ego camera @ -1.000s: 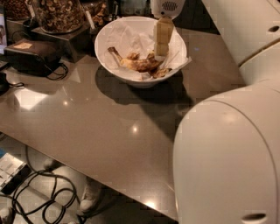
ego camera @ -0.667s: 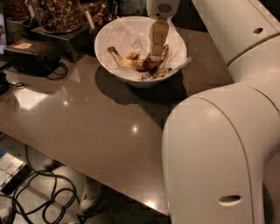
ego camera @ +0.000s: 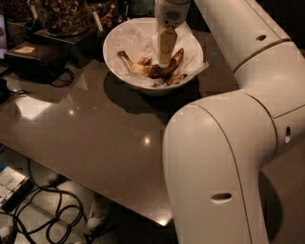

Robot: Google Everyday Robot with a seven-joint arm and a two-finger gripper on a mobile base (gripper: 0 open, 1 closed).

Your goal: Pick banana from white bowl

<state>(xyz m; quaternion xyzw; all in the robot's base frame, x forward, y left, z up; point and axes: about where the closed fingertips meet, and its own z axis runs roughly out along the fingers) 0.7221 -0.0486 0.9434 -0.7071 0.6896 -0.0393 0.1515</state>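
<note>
Your pincer [ego camera: 164, 61] hangs straight down into the white bowl [ego camera: 110, 62], at the end of the white arm [ego camera: 228, 143] that fills the right half of the view. Its tan tip meets the banana [ego camera: 147, 70] about midway along the fruit's length; from this angle you cannot tell whether the pincer is released or clenched on it. The banana lies inside the bowl on the crumpled white paper [ego camera: 138, 40]. It curves like a shallow smile, with the thin stem pointing to the upper left and the thicker, darker end rising toward the right rim. The skin is yellow near the stem and heavily brown elsewhere. A small brownish peel scrap [ego camera: 176, 78] sits just beside the banana's right half, low in the bowl. A corner of the paper sticks past the rim on the right. The bowl stands on the far part of the glossy grey-brown tabletop [ego camera: 95, 133] and casts a dark shadow toward you. To the left of the bowl, a glass jar of nuts [ego camera: 64, 14] stands on a dark block, with a black box [ego camera: 35, 62] near it. Below the tabletop's near edge, black cables [ego camera: 43, 209] coil on the floor.
</note>
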